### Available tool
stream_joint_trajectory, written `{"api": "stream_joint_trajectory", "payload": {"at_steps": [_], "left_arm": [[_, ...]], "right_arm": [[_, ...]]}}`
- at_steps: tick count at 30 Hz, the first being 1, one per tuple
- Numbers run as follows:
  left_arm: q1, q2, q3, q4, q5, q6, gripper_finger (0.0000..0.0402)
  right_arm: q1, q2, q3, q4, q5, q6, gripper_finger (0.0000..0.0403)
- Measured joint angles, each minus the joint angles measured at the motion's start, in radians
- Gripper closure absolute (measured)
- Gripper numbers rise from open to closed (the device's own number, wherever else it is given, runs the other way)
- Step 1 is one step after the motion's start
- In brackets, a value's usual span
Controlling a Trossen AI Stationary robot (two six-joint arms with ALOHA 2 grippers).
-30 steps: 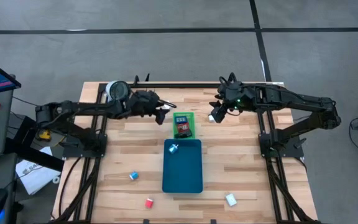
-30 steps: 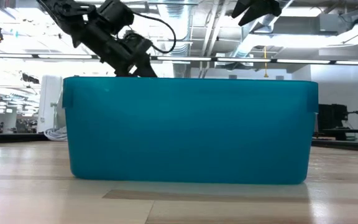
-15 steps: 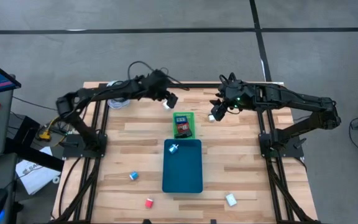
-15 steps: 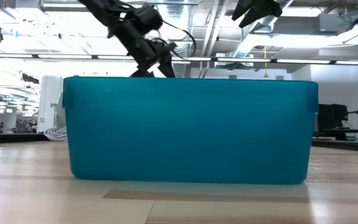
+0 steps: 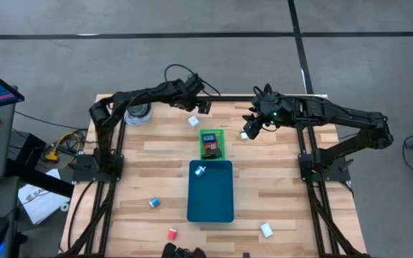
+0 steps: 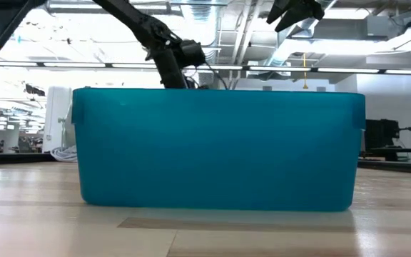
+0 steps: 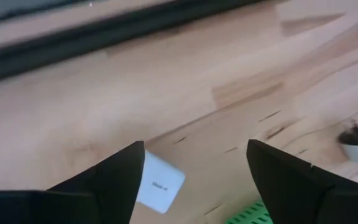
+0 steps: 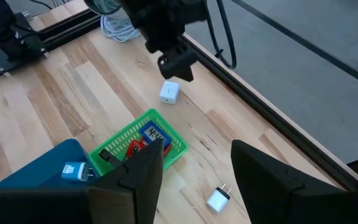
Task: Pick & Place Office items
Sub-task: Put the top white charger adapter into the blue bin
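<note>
The office items lie scattered. A white cube rests flat on the table, just on the near side of my left gripper, which hangs open over the far middle. In the left wrist view the white cube lies beside one finger, apart from it. A white plug lies under my right gripper, which stands open and high. The green tray holds red, blue and black pieces. A white-blue piece lies in the teal tray.
On the near part of the table lie a blue-white piece, a red piece and a white-green piece. A black rail runs along the far edge. A cable coil sits at the far left.
My left gripper has swung from beside the green tray's left side toward the table's far edge and a little to the right, the arm stretching out and the wrist rolling. The white cube now lies free on the table on the gripper's near side.
</note>
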Motion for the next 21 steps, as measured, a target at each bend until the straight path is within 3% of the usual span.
{"api": "stream_joint_trajectory", "payload": {"at_steps": [5, 16, 21], "left_arm": [[0.01, 0.049, 0.0, -0.022, 0.027, 0.003, 0.0175], [0.007, 0.066, -0.001, 0.002, 0.07, 0.061, 0.0375], [0.007, 0.066, -0.002, -0.001, 0.07, 0.079, 0.0396]], "right_arm": [[0.0, 0.0, 0.0, -0.001, 0.0, -0.002, 0.0221], [0.003, -0.009, 0.0, -0.005, 0.0, 0.001, 0.0221], [0.003, -0.015, 0.0, -0.004, 0.001, 0.001, 0.0221]]}}
